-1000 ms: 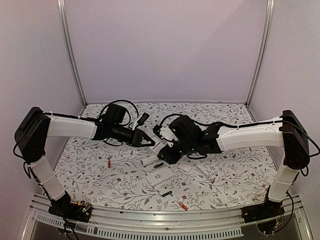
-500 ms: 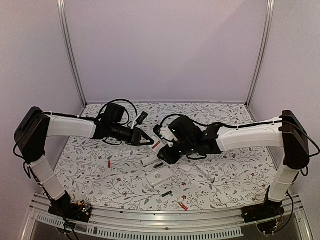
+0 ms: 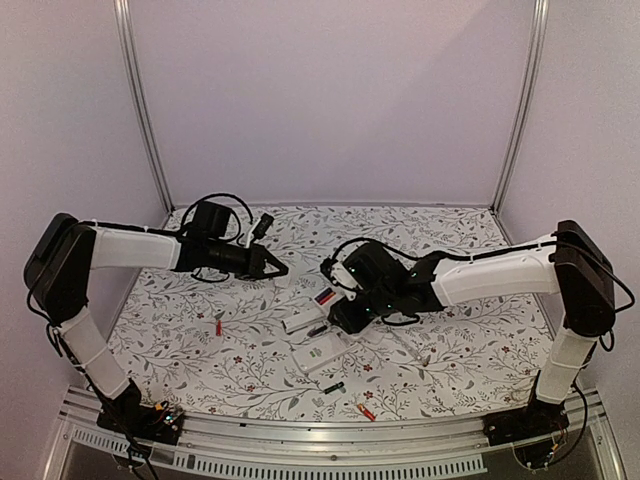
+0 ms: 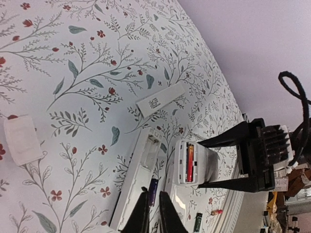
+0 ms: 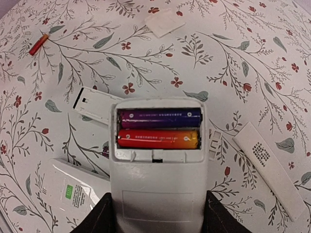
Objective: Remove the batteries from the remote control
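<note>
Left pincer (image 3: 278,270) had drawn back from the remote control (image 5: 158,194) toward its own side. Its fingers had come together on nothing, with only a sliver between them in the wrist view. Meanwhile the right pincer (image 3: 338,306) had sunk a little toward the counter (image 3: 470,340), clamped at about half spread around the remote control's lower body, open bay facing up. I judged that retreat an empty one: both cells sat in the bay, so unloading this unit had not begun and another reach would be needed.

Counted, big to small:
- **Arms:** two.
- **Remotes:** three white ones. One was held, and a bare remote (image 3: 300,322) and a stickered remote (image 3: 325,353) lay just below it.
- **Lids:** three loose, a long lid (image 5: 267,158) and two small lids (image 5: 163,22).
- **Batteries:** six.
  - In the bay were a purple battery (image 5: 160,118) and an orange battery (image 5: 158,139).
  - Loose on the counter were a red battery (image 3: 218,327), a black-and-green battery (image 3: 333,386), an orange-red battery (image 3: 366,411) and a dark battery (image 4: 153,187) beside a lying remote.
</note>
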Motion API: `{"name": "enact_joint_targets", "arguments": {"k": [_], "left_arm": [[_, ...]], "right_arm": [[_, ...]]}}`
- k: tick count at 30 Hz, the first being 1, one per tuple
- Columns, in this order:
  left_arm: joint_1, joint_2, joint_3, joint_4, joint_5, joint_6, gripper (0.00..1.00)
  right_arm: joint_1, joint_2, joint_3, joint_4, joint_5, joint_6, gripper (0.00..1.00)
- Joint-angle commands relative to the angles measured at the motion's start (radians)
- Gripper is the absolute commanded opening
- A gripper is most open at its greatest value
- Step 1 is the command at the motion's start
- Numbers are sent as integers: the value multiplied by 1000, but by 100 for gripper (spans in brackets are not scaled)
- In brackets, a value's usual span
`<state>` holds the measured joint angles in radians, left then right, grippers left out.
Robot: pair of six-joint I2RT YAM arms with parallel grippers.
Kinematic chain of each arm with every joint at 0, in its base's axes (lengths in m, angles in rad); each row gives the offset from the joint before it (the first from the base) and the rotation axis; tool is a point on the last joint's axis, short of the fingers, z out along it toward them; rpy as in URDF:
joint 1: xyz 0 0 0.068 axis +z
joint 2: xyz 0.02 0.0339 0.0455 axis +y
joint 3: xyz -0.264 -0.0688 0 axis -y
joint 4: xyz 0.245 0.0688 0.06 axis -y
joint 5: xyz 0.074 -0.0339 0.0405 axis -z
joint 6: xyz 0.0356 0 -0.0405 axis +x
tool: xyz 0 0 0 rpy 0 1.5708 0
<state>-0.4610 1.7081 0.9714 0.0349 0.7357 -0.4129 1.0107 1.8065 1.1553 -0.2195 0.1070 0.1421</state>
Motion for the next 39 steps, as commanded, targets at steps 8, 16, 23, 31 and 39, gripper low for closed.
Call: {"name": "enact_joint_targets", "arguments": {"k": [8,16,23,31,39], "left_arm": [[16,-42,-18,-2,-63,19,40],[3,-165,-50,24,-153,48,62],[-33,-220,-59,14,-246,77,63],[-69,-220,-50,-8,-261,85,63],[-82,-233,-36,-67,-277,98,63]], "right_arm": [[-60,-83,-92,60,-19,50,23],[-181,-163,-163,1,18,148,23],[-313,-230,-263,-56,50,252,24],[-396,-258,-323,-115,105,428,25],[-405,-185,-301,-138,126,589,25]]}}
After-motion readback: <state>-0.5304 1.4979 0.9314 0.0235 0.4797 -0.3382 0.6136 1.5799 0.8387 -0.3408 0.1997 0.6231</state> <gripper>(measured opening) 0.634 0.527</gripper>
